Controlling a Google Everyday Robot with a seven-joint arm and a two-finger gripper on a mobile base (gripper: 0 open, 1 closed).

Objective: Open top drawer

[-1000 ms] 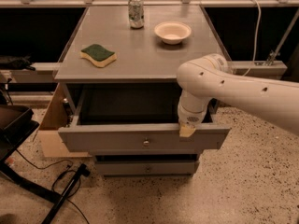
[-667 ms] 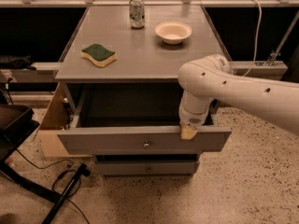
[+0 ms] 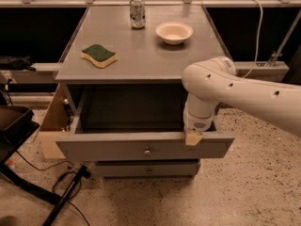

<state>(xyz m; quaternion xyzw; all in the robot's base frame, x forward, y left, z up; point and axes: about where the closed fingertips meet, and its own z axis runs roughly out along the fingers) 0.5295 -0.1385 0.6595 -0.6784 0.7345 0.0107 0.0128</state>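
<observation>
A grey cabinet [image 3: 141, 62] with a flat top fills the middle of the camera view, standing on a speckled floor [image 3: 254, 192]. The robot's white arm [image 3: 244, 91] reaches in from the right edge and bends downward in front of the cabinet's right side.

The top drawer [image 3: 117, 149] sits directly under the cabinet top and stands pulled well out toward the camera. Its long axis runs left to right across the view, its flat front faces the viewer, and its plain grey inside is open to sight from above. One drawer is open; one more shut drawer front [image 3: 122, 169] shows below it, set farther back.

The gripper [image 3: 194, 138] hangs at the end of the arm, its tan tip touching the top edge of the drawer front, right of centre. Whether it is wide or closed cannot be told.

On the cabinet top lie three things, each a single one: a pale bowl [image 3: 174, 32] at the back right, a green-and-yellow sponge [image 3: 99, 55] on the left, and a drink can [image 3: 137, 12] upright at the back, just left of the bowl.

One small round knob [image 3: 147, 151] sits at the centre of the top drawer's front.
</observation>
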